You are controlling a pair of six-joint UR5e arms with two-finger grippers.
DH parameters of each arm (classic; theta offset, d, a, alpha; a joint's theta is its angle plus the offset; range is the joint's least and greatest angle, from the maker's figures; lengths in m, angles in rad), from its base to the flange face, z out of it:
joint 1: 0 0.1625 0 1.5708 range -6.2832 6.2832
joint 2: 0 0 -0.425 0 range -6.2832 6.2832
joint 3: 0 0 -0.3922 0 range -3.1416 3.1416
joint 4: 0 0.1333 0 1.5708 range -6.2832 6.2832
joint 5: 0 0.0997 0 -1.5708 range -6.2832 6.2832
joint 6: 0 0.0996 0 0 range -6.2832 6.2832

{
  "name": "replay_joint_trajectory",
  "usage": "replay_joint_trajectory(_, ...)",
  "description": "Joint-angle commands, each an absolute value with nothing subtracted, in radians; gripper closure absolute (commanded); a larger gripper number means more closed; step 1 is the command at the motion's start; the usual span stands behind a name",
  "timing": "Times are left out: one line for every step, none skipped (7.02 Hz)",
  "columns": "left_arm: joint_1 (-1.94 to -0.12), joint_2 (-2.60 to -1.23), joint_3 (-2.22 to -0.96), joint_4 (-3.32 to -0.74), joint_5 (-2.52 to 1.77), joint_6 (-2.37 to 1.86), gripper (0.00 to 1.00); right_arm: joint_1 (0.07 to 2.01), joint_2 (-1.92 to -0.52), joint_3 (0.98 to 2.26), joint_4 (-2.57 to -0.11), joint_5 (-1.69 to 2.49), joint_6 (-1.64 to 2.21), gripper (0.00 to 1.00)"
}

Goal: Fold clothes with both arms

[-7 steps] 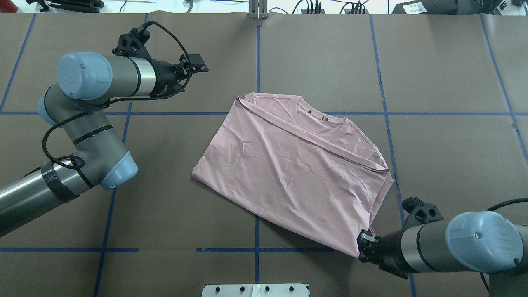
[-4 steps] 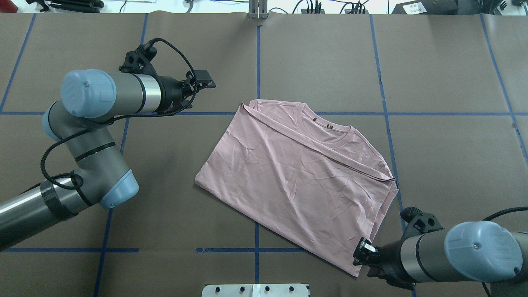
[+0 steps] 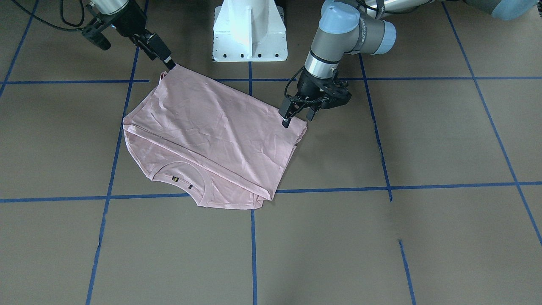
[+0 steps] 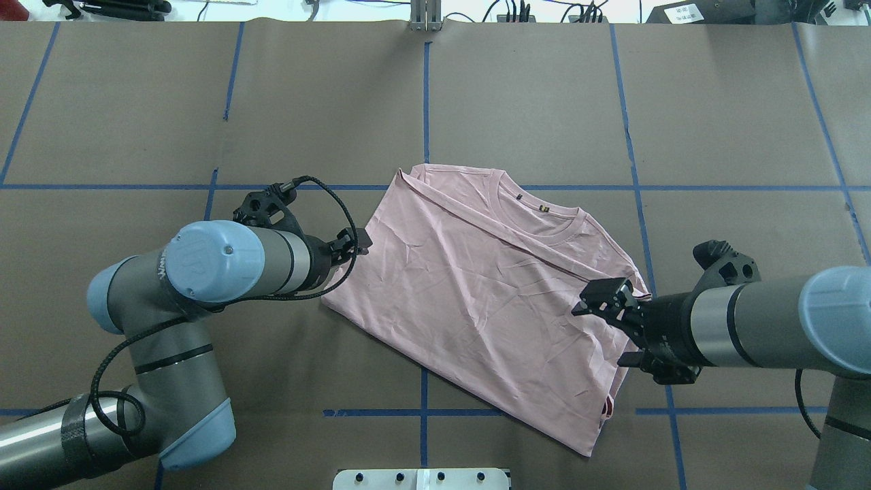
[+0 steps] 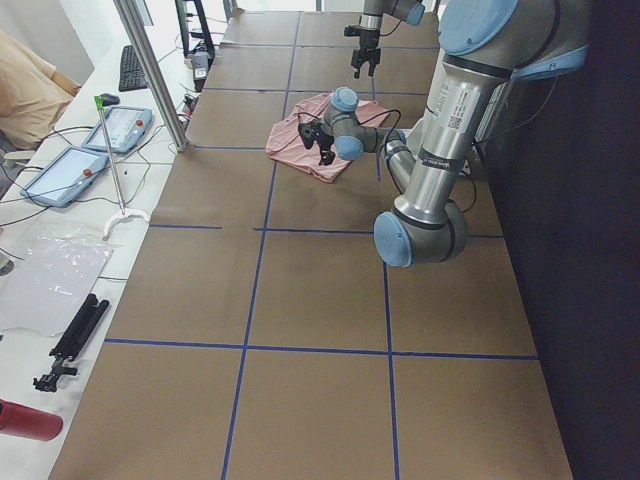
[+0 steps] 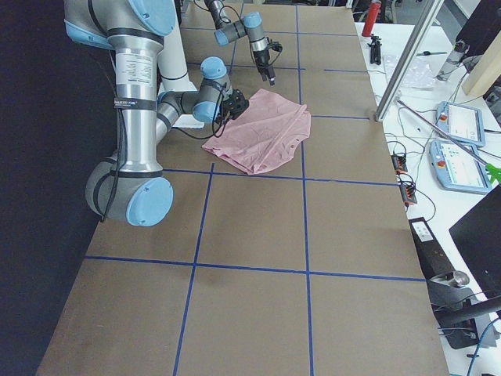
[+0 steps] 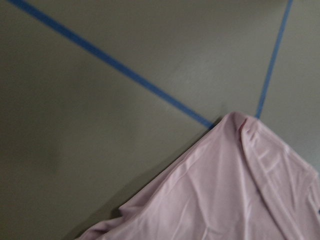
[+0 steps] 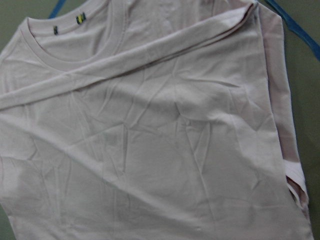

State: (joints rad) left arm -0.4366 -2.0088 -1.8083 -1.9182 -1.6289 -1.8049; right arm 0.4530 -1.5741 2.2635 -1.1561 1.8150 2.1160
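On the brown desk (image 4: 714, 122), a pink T-shirt (image 4: 490, 286) lies folded once, plain back up and collar showing, while the left fingers (image 3: 287, 118) and right fingers (image 3: 161, 51) hover open and empty at its opposite side edges, so further folds seem left.

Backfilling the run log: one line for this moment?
pale pink T-shirt: folded, flat on brown table | black two-finger left gripper: open, by one edge | right gripper: open, over opposite edge
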Motion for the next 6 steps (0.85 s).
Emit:
replay_joint_trajectory(-0.408,-1.993,-1.802,-1.853,-1.612,-1.805,0.01,0.486,-1.552,2.209,-1.155,1.807,2.109,0.0)
replay_joint_trajectory(-0.407,-1.991,-1.772,-1.855,-1.609,-1.804,0.04,0.483,-1.549,2.2,-1.155,1.807,2.109,0.0)
replay_joint_trajectory(-0.405,-2.0,-1.758,-1.858,-1.609,-1.805,0.08,0.483,-1.551,2.195,-1.155,1.807,2.108,0.0)
replay_joint_trajectory(-0.391,-2.003,-1.747,-1.856,-1.609,-1.805,0.11,0.482,-1.549,2.195,-1.155,1.806,2.108,0.0)
replay_joint_trajectory(-0.391,-2.006,-1.749,-1.856,-1.611,-1.807,0.21,0.482,-1.546,2.192,-1.155,1.805,2.108,0.0)
replay_joint_trajectory(-0.391,-2.006,-1.749,-1.855,-1.611,-1.809,0.41,0.48,-1.545,2.189,-1.155,1.805,2.108,0.0)
